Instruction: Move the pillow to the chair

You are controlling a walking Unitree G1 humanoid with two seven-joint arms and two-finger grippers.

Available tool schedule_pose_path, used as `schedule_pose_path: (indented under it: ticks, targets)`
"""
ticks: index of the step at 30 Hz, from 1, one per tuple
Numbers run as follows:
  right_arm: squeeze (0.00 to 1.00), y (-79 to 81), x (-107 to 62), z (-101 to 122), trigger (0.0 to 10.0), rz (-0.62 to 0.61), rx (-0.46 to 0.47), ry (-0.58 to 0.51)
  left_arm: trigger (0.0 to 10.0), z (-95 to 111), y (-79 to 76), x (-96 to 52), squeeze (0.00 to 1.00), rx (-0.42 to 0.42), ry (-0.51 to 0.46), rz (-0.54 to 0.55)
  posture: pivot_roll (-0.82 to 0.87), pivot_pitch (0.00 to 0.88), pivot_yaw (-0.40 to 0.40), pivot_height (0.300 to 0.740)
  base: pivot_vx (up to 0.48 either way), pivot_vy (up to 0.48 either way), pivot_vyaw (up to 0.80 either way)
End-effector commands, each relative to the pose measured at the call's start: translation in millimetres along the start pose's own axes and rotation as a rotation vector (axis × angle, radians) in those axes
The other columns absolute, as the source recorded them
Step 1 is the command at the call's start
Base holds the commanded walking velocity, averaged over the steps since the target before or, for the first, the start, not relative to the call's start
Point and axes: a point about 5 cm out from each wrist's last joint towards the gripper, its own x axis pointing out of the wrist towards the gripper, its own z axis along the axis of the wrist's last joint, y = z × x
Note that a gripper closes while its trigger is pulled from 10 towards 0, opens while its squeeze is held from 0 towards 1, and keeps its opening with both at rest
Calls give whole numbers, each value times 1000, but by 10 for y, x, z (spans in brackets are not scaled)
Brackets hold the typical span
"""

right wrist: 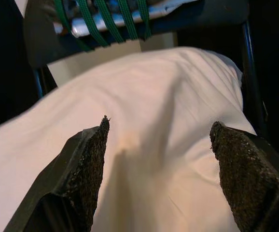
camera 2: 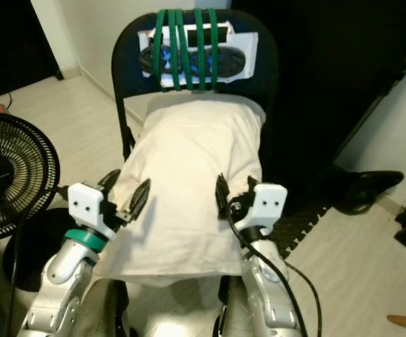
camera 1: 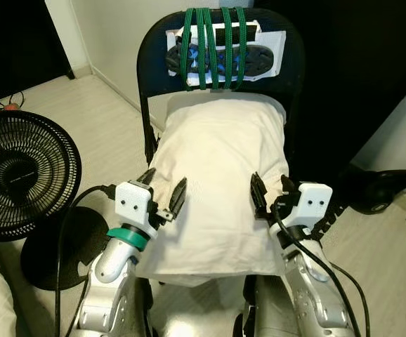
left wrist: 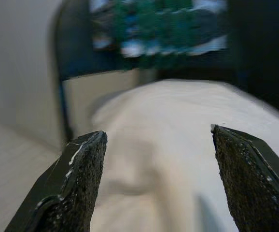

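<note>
Your left gripper [camera 1: 162, 191] and right gripper [camera 1: 272, 188] both sit with fingers spread apart, released, holding nothing, one at each side of the white pillow [camera 1: 217, 182]. The pillow lies lengthwise on the seat of the black chair [camera 1: 292, 77], its far end against the backrest, its near end overhanging toward you. Green cords [camera 1: 210, 45] wrap the backrest. A black fan [camera 1: 20, 172] stands on the floor to your left.

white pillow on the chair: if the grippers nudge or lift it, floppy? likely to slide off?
The white fabric pillow probably flops: its front edge droops past the black chair seat. Likely light and soft, given its creased cover. With left gripper and right gripper open, a push might slide it forward.
</note>
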Motion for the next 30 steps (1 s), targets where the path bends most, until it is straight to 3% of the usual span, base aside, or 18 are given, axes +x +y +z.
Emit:
schedule_pose_path:
  ticks: [1,5,8,11,30]
  targets:
    - [0,-36,-37,-118,10000,-23,-8,60,10000,-129,123,-39,4,-8,58,88,23,0,39,589,0,0,0]
    - [0,-63,-54,-143,10000,-38,3,73,10000,-123,158,-32,0,14,60,114,21,0,39,594,0,0,0]
    - [0,-99,-99,-232,10000,-63,-4,110,10000,-97,143,-7,0,88,72,68,17,0,48,609,0,0,0]
    - [0,-100,-104,-247,10000,-65,-12,114,10000,-97,132,-5,0,98,74,57,17,0,48,614,0,0,0]
    - [0,-110,-74,-313,10000,-98,-19,154,10000,-127,156,26,0,91,87,122,8,0,49,689,0,0,0]
